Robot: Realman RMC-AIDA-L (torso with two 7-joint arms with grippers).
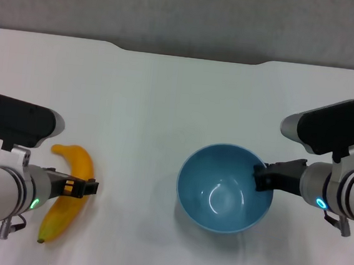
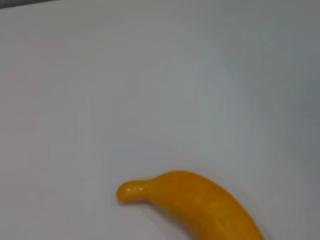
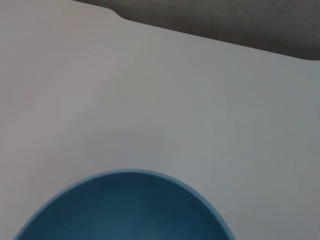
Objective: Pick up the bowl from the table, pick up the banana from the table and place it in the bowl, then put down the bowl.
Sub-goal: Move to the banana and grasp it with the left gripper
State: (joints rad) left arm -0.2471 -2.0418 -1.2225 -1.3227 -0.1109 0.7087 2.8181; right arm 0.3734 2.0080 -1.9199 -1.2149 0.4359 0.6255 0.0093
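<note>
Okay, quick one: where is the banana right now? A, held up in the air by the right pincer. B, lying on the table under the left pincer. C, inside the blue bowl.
B: the banana lies on the white table beneath the left pincer, apart from the empty bowl, whose rim the right pincer is at.

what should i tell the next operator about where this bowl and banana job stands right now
Right gripper: at the bowl's right rim, apparently clamped on it.
Left gripper: over the middle of the banana; grip unclear.
Bowl: empty, upright, right of centre; whether it is off the table cannot be told.
Banana: on the table, left side.
Done: both arms at their objects.
Left: banana into the bowl, then set the bowl down.
</note>
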